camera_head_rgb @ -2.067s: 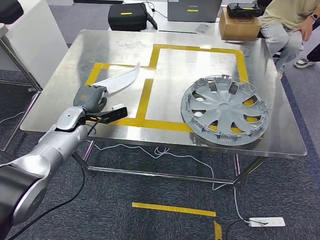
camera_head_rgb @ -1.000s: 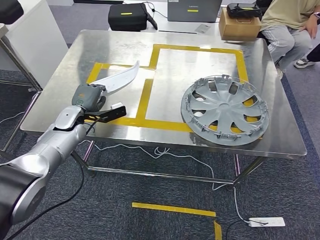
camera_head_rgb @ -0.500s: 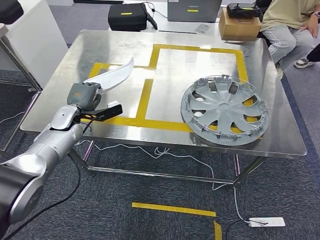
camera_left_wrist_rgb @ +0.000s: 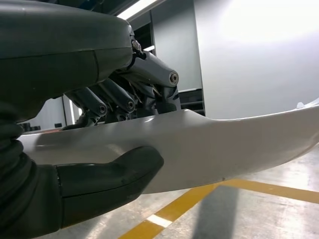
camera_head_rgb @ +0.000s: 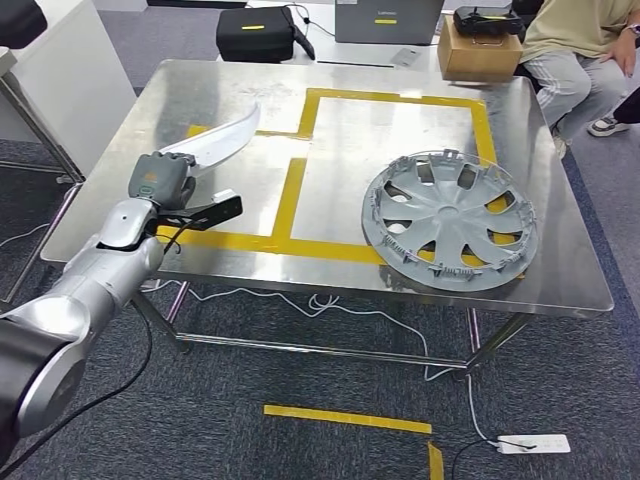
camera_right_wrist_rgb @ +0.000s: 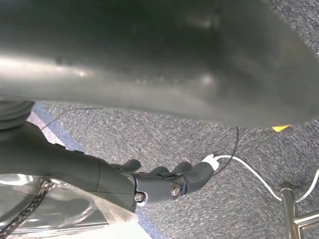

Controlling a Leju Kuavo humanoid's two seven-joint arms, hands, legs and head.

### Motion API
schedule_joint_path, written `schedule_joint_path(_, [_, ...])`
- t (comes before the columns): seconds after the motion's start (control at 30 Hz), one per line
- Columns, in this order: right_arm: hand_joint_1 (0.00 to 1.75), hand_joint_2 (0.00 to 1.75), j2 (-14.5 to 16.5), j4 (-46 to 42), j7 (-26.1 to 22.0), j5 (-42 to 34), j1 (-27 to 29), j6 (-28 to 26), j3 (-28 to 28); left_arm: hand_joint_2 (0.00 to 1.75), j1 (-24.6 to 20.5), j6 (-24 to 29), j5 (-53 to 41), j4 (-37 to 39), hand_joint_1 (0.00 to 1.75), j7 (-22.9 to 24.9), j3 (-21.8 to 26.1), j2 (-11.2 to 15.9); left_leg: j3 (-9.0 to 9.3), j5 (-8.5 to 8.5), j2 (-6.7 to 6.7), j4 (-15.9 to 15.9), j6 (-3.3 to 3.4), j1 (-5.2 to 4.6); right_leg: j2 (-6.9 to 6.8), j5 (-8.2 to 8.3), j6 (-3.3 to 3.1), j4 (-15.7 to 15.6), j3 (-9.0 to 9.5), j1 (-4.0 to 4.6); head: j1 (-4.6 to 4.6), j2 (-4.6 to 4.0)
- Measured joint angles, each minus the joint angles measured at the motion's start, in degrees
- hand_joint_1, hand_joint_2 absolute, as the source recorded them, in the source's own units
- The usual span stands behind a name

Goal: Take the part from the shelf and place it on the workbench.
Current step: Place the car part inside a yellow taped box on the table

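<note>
A long, curved silver-white part (camera_head_rgb: 219,140) hangs over the left end of the steel workbench (camera_head_rgb: 362,140), inside the yellow tape outline. My left hand (camera_head_rgb: 158,180) grips its near end. In the left wrist view the thumb lies under the part (camera_left_wrist_rgb: 226,144) and the dark fingers (camera_left_wrist_rgb: 150,82) wrap over its top, a little above the metal surface. My right hand (camera_right_wrist_rgb: 165,181) hangs low over grey carpet, its fingers stretched out with nothing in them.
A grey wheel cover (camera_head_rgb: 449,220) lies on the bench's right half. Behind the bench are a black bag (camera_head_rgb: 255,32), a cardboard box (camera_head_rgb: 479,50) and a seated person (camera_head_rgb: 581,50). A white cabinet (camera_head_rgb: 68,80) stands at the left. Cables and a power strip (camera_head_rgb: 534,443) lie on the floor.
My left hand has carried the part leftwards and further over the bench, toward its left edge. The wheel cover has not moved.
</note>
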Motion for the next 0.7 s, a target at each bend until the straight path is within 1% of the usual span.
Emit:
schedule_joint_path(0.23, [0.0, 0.0, 0.0, 0.02, -0.07, 0.01, 0.12, -0.02, 0.37, 1.75, -0.05, -0.32, -0.31, 0.27, 1.75, -0.15, 0.07, -0.16, 0.0, 0.0, 0.0, 0.0, 0.0, 0.0, 0.0, 0.0, 0.0, 0.0, 0.0, 0.0, 0.01, 0.0])
schedule_joint_path(0.37, [0.0, 0.0, 0.0, 0.02, -0.07, 0.24, 0.18, -0.02, 0.48, 1.75, -0.04, -0.68, -0.09, 0.37, 0.0, -0.42, 0.3, -0.24, 0.0, 0.0, 0.0, 0.0, 0.0, 0.0, 0.0, 0.0, 0.0, 0.0, 0.0, 0.0, 0.02, 0.0])
schedule_joint_path(0.5, [0.0, 0.0, 0.0, 0.02, -0.07, 0.54, 0.24, -0.03, 0.84, 0.0, -0.04, -0.38, 0.3, 0.4, 0.0, -0.79, 1.14, -0.33, 0.0, 0.0, 0.0, 0.0, 0.0, 0.0, 0.01, 0.0, 0.0, 0.0, 0.0, 0.0, 0.01, 0.0])
schedule_joint_path(0.7, [0.0, 0.0, 0.0, 0.02, -0.07, 0.56, 0.39, -0.03, 0.97, 0.0, -0.03, 2.56, -0.65, 0.43, 0.0, -0.13, 1.6, -0.36, 0.0, 0.0, 0.0, 0.0, 0.0, 0.0, 0.0, 0.0, 0.0, 0.0, 0.0, 0.0, 0.01, 0.0])
